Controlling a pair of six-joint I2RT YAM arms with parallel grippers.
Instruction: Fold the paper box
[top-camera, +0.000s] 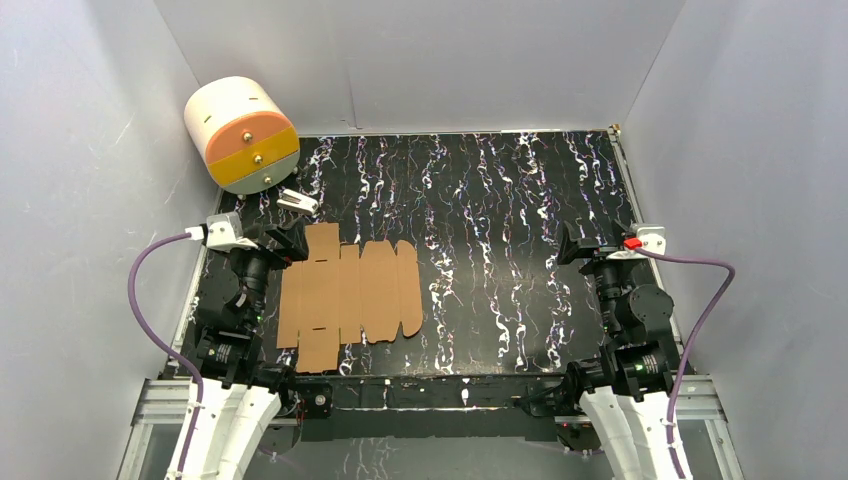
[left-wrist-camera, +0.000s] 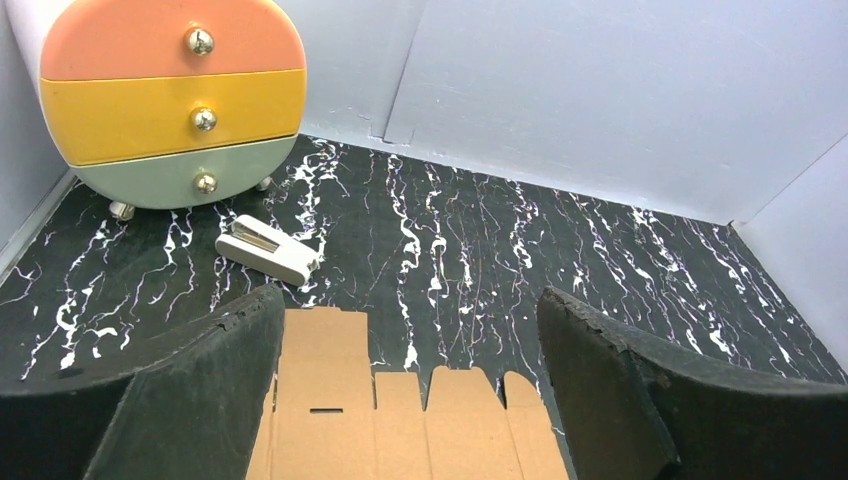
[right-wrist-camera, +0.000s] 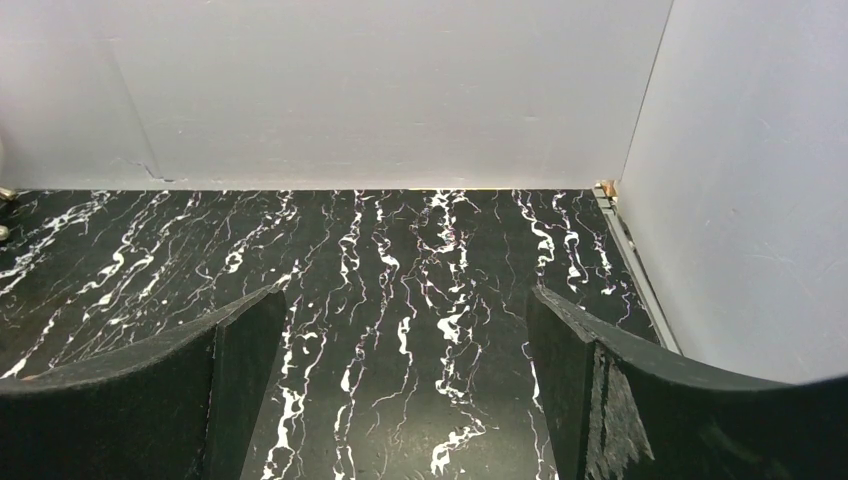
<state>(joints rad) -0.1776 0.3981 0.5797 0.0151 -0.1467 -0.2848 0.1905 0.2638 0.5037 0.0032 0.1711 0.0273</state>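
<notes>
The paper box (top-camera: 350, 295) is a flat brown die-cut cardboard sheet with flaps and creases, lying unfolded on the black marbled table (top-camera: 500, 250) at the left. In the left wrist view its far flaps (left-wrist-camera: 400, 420) show between and below the fingers. My left gripper (top-camera: 285, 243) hovers over the sheet's far left corner, open, with nothing between its jaws (left-wrist-camera: 407, 300). On the right side of the table my right gripper (top-camera: 573, 243) is open too, well away from the sheet, with only bare table between its fingers (right-wrist-camera: 405, 300).
A cylindrical drawer unit (top-camera: 242, 135) with orange, yellow and pale green fronts stands in the far left corner (left-wrist-camera: 170, 100). A small white stapler-like object (top-camera: 297, 202) lies just in front of it (left-wrist-camera: 267, 250), beyond the sheet. Grey walls enclose the table on three sides.
</notes>
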